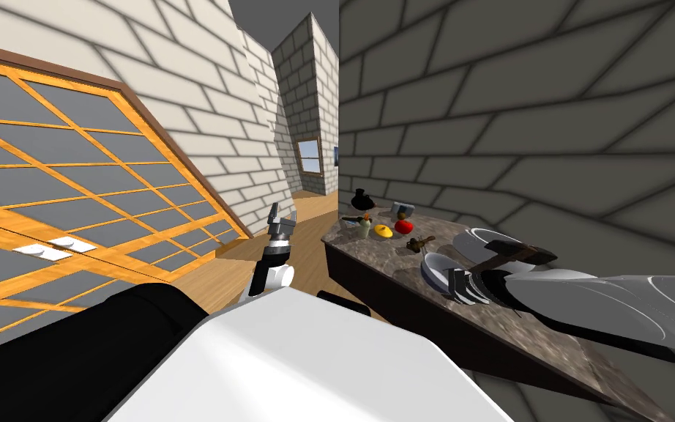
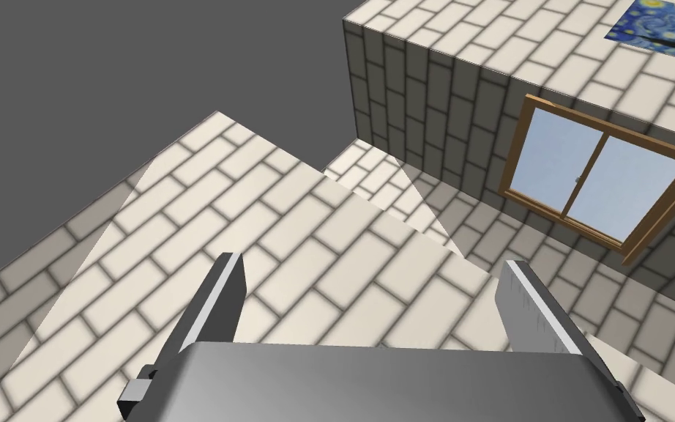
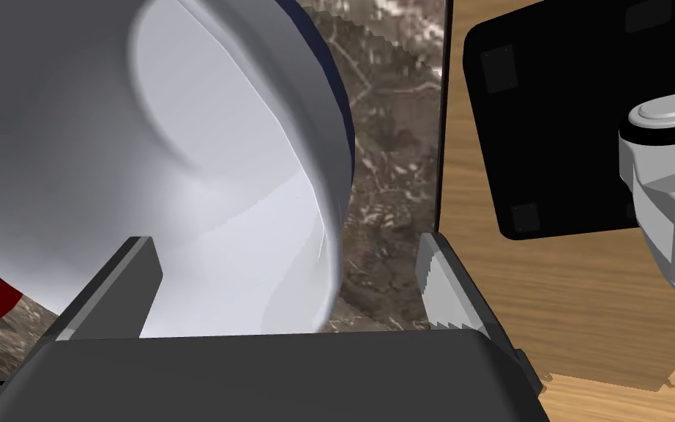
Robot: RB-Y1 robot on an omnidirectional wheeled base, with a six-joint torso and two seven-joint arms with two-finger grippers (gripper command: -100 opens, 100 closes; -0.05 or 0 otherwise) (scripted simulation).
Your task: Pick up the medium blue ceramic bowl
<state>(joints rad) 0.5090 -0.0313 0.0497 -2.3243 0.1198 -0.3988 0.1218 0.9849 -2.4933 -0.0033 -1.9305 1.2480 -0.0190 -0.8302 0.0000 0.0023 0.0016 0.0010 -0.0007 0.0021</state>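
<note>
The bowl [image 1: 435, 268] is pale inside with a dark blue outside and sits near the front edge of a brown marbled counter [image 1: 380, 256]. In the right wrist view the bowl [image 3: 204, 168] looms large, and its near wall stands between the fingers of my right gripper [image 3: 288, 286]. One finger [image 3: 132, 282] is inside the bowl, the other [image 3: 442, 286] outside over the counter. The fingers are open and not pressing the wall. My right gripper [image 1: 446, 282] reaches in from the right. My left gripper [image 1: 282, 220] is raised left of the counter, with my left gripper [image 2: 373, 300] open and holding nothing.
A larger pale bowl [image 1: 486, 239] and a dark object [image 1: 520, 253] lie just behind the target. Farther along stand a red apple [image 1: 403, 226], a yellow item [image 1: 382, 231] and a black vase [image 1: 362, 199]. The counter edge [image 3: 442, 146] drops to a wooden floor [image 3: 592, 293].
</note>
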